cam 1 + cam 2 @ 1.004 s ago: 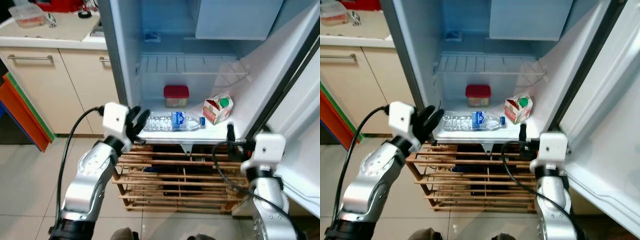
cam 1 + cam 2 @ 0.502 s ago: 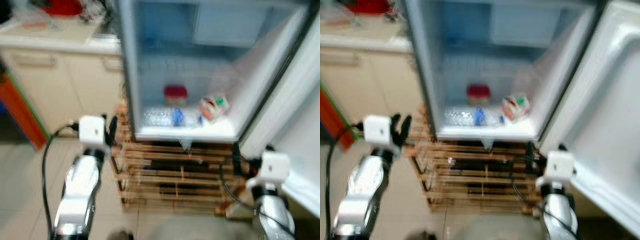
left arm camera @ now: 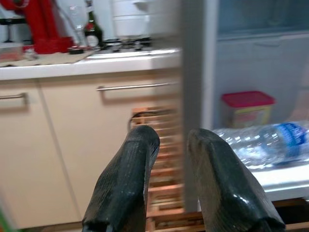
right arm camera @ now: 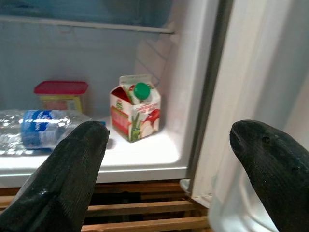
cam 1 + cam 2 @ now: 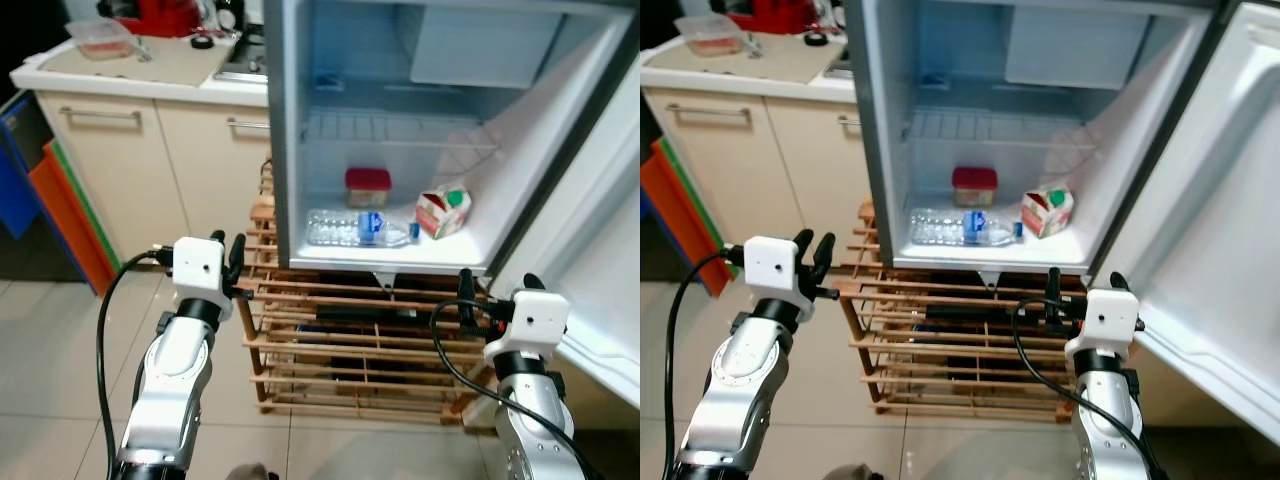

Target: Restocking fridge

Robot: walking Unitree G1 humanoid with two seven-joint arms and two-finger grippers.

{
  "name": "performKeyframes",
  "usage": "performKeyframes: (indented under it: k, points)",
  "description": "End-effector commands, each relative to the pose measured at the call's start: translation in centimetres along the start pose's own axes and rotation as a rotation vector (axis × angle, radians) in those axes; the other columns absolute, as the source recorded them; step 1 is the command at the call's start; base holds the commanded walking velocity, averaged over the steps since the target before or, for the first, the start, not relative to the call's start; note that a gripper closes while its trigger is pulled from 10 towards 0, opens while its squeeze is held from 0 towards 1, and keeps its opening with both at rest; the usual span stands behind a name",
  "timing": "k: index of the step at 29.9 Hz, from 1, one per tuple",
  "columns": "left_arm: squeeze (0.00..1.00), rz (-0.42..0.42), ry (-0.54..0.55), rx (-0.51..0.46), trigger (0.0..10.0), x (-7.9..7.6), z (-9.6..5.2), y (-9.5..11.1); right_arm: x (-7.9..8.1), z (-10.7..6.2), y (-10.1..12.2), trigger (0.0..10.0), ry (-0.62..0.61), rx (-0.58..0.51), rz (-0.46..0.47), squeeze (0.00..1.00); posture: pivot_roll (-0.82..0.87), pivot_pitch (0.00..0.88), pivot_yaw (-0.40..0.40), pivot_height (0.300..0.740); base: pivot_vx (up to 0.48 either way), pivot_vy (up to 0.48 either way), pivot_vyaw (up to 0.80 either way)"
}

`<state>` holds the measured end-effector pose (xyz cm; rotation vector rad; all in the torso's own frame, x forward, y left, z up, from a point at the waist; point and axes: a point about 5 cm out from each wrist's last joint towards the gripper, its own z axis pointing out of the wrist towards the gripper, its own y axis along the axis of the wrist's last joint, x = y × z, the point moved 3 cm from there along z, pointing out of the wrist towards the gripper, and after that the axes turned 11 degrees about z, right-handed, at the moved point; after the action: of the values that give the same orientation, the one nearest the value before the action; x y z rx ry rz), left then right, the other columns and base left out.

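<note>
White fridge (image 5: 300, 150) stands with its door (image 5: 1230, 220) swung wide to the robot's right. Floor of the fridge compartment holds three items: one clear water bottle (image 5: 358, 229) with a blue label lying on its side near the front edge; one red-lidded tub (image 5: 367, 187) upright behind it; one small juice carton (image 5: 442, 210) with a green cap, to the right of both, upright, near the bottle's cap end. One wire shelf (image 5: 1000, 130) above them, bare. One slatted wooden rack (image 5: 350, 340) sits under the fridge. Left hand (image 5: 236, 263) is raised outside the fridge, left of its side wall and level with the compartment floor; its two black fingers (image 3: 130, 179) are parted by a narrow gap, grasping nothing. Right hand (image 5: 492, 298) is raised below the front right corner of the compartment, beside the door; fingers (image 4: 63, 179) spread wide, empty. Beige cabinets (image 5: 130, 170) to the left with two bar handles, tabletop (image 5: 150, 65) above carrying one clear container (image 5: 98, 36) and a red appliance (image 5: 165, 12). Tiled floor (image 5: 50, 380) below.
</note>
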<state>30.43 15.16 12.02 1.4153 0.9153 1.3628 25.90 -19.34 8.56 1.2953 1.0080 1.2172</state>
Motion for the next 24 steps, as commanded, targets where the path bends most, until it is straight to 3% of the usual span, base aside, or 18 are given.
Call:
performKeyframes:
  k: [1, 24]
  points:
    - [0.0, -0.018, -0.034, 0.002, 10.0, -0.6, 0.29, 0.11, -0.16, 0.24, 0.2, 10.0, -0.007, -0.013, -0.011, 0.0, 0.08, 0.0, -0.001, 0.73, 0.0, 0.0, 0.0]
    - [0.0, -0.019, -0.099, -0.022, 10.0, -1.26, 1.06, 0.79, 0.51, 0.08, 0.51, 10.0, 0.002, -0.018, -0.021, 0.0, 0.08, 0.0, 0.001, 0.73, -0.033, 0.0, 0.0]
